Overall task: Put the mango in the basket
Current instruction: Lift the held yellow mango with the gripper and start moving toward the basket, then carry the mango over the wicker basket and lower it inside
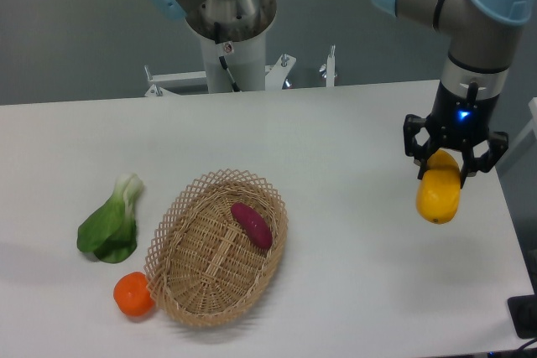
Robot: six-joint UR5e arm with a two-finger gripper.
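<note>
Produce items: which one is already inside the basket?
The purple sweet potato alone lies in the basket. The mango hangs in the gripper; the orange and bok choy sit on the table.

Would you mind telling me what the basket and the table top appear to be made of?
The basket looks like woven wicker or rattan, light tan and matte: thin strands interlace across its floor, and the rim is an open lattice. The table seems to be a smooth white board, perhaps laminate or painted, with a dull finish; it shows soft shadows and no grain, so its core cannot be told.
</note>
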